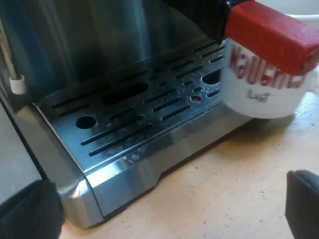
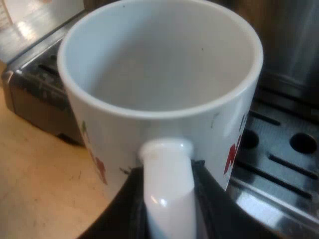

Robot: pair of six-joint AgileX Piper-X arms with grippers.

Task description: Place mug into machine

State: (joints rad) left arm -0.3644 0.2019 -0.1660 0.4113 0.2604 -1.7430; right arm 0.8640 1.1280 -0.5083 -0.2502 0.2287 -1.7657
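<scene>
White mug [image 1: 259,84], red lettering reading "Naughty", at the edge of the drip tray [image 1: 134,167], close by the red handle end [image 1: 271,35], left gripper [image 1: 167,209] spread wide, empty, right gripper [image 2: 167,199] clamped on the mug's handle, its bare inside seen from the right wrist view

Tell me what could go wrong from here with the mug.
The mug is close under the holder's red handle end; lifting could knock its rim there.
The right hand grips only the mug's handle, so it may swing or slip.
The mug is at the drip tray edge; released here, it might tip off.
</scene>
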